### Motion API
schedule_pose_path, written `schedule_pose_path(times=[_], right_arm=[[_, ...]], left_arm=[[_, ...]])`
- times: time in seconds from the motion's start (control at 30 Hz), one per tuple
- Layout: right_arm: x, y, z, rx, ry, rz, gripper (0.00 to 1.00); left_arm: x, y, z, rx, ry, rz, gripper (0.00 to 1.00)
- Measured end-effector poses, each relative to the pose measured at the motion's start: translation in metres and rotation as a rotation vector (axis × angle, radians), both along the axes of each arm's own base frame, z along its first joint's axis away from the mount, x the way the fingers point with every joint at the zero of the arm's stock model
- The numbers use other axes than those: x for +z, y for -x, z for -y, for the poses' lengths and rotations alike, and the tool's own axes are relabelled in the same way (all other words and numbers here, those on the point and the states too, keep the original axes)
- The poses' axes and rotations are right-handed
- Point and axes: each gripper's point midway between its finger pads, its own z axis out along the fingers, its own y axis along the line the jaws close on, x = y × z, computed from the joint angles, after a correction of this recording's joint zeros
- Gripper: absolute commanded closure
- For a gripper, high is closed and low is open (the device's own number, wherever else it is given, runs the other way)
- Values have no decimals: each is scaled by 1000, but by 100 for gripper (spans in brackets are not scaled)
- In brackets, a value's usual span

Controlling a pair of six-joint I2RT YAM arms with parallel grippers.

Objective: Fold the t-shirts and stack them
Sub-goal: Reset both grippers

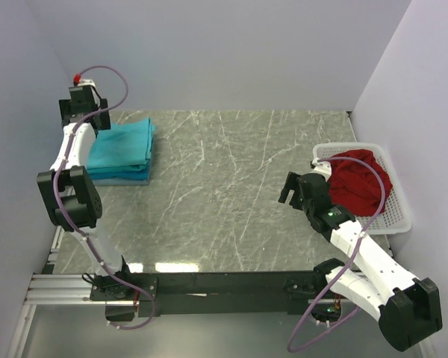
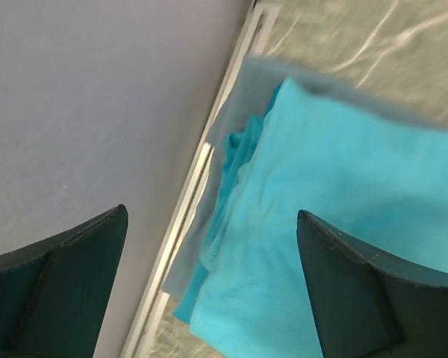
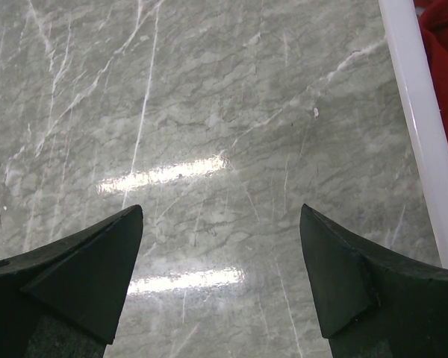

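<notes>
T-shirts (image 1: 123,149) (image 2: 336,209): turquoise, folded, piled in one stack at far-L of the marble table (image 1: 224,194) (image 3: 209,112), close to the L wall. Stack edges are roughly aligned, and the bottom layer looks paler/greyer than the rest. In the L wrist view the top shirt is smooth w/ a few soft creases, and folded edges show along the stack's wall side.

L gripper (image 1: 97,119) (image 2: 209,216): hangs over the stack's wall-side edge, pointing down at it. Jaws are spread wide w/ nothing pinched btw them. The tips don't touch cloth.

R gripper (image 1: 290,186) (image 3: 220,212): well apart from the stack, across the table to its R, over bare marble. Jaws are wide apart and empty.

White plastic basket (image 1: 399,224) (image 3: 422,127): farther R of the stack than the R gripper, at the table's R edge. A bunched red cloth (image 1: 362,179) (image 3: 444,60) sits in it. The basket rim runs just beside the R gripper's R finger in the wrist view, not touching.
</notes>
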Motion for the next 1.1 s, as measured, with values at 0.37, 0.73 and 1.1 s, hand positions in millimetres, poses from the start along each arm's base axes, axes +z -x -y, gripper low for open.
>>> schedule_pose_path(times=[0.37,0.73,1.1], right_arm=[[3,0,0,2,-4,12,3],[27,0,-6,31,-56,98,1],[58,0,-13,75,-114,228,2]], left_arm=[[196,49,86,-169,339,619,0],[129,148,253,-485,706,648,0],[5,190,266,-383,761,451,1]])
